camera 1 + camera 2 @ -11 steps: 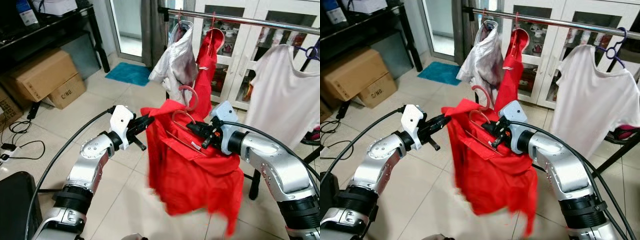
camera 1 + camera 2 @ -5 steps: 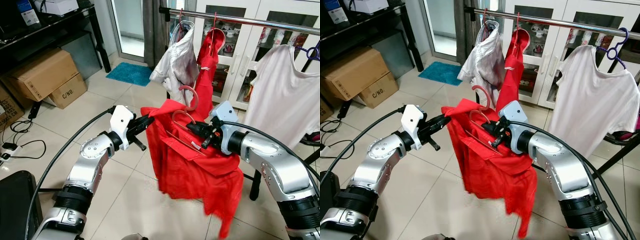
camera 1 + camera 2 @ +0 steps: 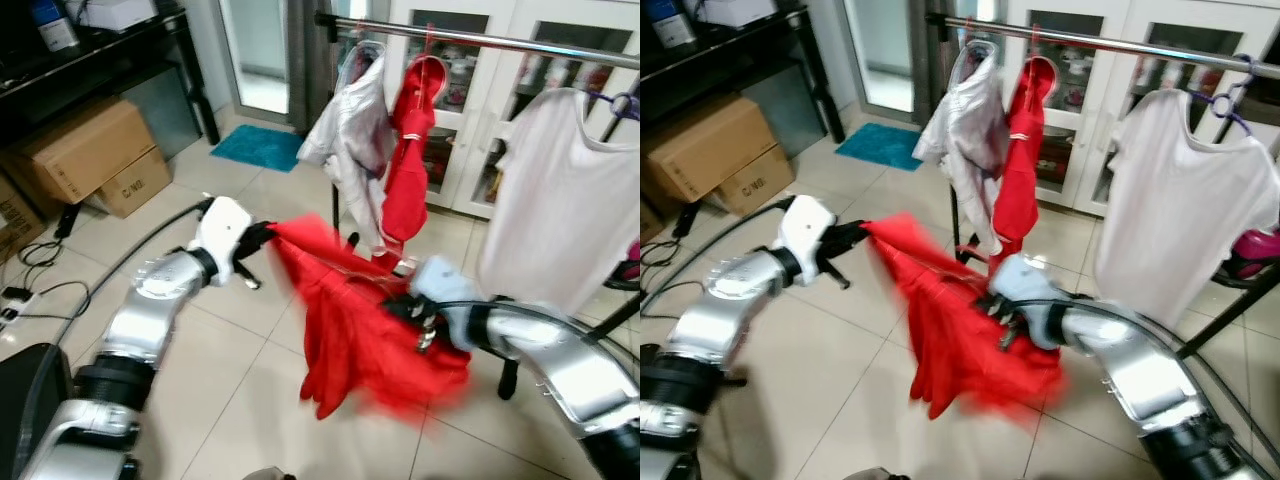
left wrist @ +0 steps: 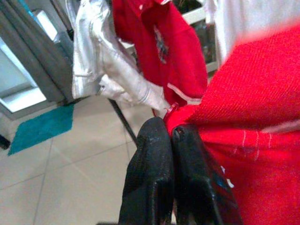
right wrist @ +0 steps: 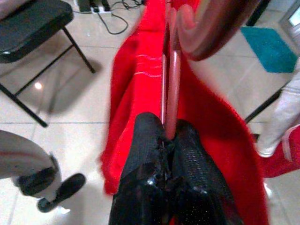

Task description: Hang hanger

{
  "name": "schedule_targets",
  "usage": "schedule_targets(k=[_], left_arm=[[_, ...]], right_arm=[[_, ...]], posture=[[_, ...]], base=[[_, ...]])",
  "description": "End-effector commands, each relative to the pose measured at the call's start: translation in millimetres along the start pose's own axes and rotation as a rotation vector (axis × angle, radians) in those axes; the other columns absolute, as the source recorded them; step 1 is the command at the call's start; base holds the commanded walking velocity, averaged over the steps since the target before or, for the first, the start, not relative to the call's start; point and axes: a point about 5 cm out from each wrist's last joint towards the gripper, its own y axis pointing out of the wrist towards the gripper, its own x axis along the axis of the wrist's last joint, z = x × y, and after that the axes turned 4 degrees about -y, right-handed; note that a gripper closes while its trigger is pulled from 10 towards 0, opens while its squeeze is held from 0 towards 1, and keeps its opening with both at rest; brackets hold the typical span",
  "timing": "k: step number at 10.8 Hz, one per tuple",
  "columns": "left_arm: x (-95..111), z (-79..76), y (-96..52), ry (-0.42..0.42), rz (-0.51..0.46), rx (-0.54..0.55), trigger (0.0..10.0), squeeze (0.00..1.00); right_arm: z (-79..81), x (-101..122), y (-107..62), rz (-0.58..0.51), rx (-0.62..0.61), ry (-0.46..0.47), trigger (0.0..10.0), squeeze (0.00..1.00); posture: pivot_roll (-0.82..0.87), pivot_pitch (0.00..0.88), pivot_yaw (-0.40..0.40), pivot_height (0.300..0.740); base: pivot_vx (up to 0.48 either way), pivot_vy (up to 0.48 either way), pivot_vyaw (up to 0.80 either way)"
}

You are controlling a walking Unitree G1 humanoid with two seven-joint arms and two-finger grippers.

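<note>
Left eye view: blurred, red shirt (image 3: 355,335) stretched between both grippers.
Left gripper (image 4: 169,136): jaws pinched on shirt edge.
Right gripper (image 5: 168,133): jaws clamped on pink hanger (image 5: 172,89).
Rail (image 3: 480,37): above, garments hanging.

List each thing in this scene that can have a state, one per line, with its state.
Red shirt: off the rail, held between both grippers.
Pink hanger: inside the shirt, clamped.
Left gripper: shut on shirt's edge.
Right gripper: shut on hanger.
White T-shirt: hanging on rail.
</note>
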Motion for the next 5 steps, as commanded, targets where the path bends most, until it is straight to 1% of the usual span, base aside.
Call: schedule_targets(k=[1,2,3,4,5], left_arm=[[1,7.2,-3.5,0.02,0.015,0.036,0.0,0.0],[-2,2.8,-1.9,0.037,0.044,0.016,0.0,0.0],[-1,-6.1,1.3,0.056,0.046,-0.042,0.0,0.0],[-3,-17.9,5.5,0.073,0.064,-0.119,0.0,0.0],[-11,-22.0,6.2,0.118,0.123,-0.155,0.0,0.0]], right_arm=[[-4.3,1,-2.0,0.017,-0.017,-0.01,0.0,0.0],[-4.2,2,-0.4,0.019,-0.013,-0.02,0.0,0.0],[-7.9,1,2.3,0.042,-0.045,-0.019,0.0,0.0],[-14.7,4,6.5,0.046,-0.109,0.005,0.0,0.0],[-22.4,19,7.6,-0.04,-0.166,0.06,0.0,0.0]], posture=[[-0.15,0.0,0.091,0.74],[-0.15,0.0,0.094,0.74],[-0.15,0.0,0.094,0.74],[-0.16,0.0,0.096,0.74],[-0.16,0.0,0.108,0.74]], base=[[0.0,0.0,0.0],[0.0,0.0,0.0],[0.0,0.0,0.0],[0.0,0.0,0.0],[0.0,0.0,0.0]])
